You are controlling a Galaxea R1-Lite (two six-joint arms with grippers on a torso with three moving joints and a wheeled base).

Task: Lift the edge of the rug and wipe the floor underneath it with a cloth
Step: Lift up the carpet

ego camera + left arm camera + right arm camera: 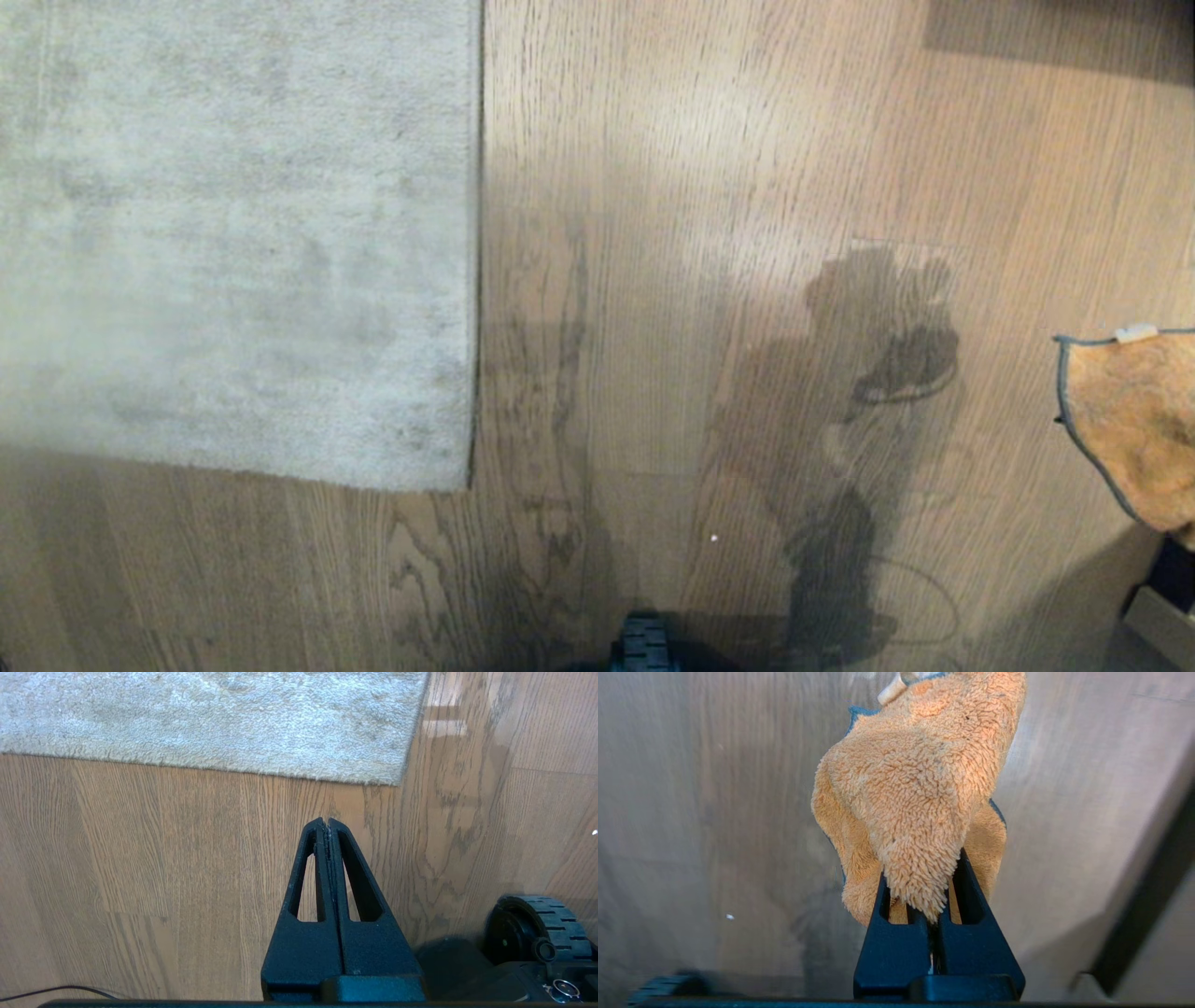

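The pale grey rug lies flat on the wood floor, its straight rug edge and square corner toward the middle of the head view. An orange fuzzy cloth with dark trim and a white tag hangs at the far right of that view. My right gripper is shut on the cloth, which drapes over its fingertips above the floor. In the left wrist view my left gripper is shut and empty, over bare floor short of the rug.
A black wheel of my base sits beside the left gripper, and its top shows at the near edge of the head view. A thin cable lies on the planks. A dark furniture part slants across the right wrist view.
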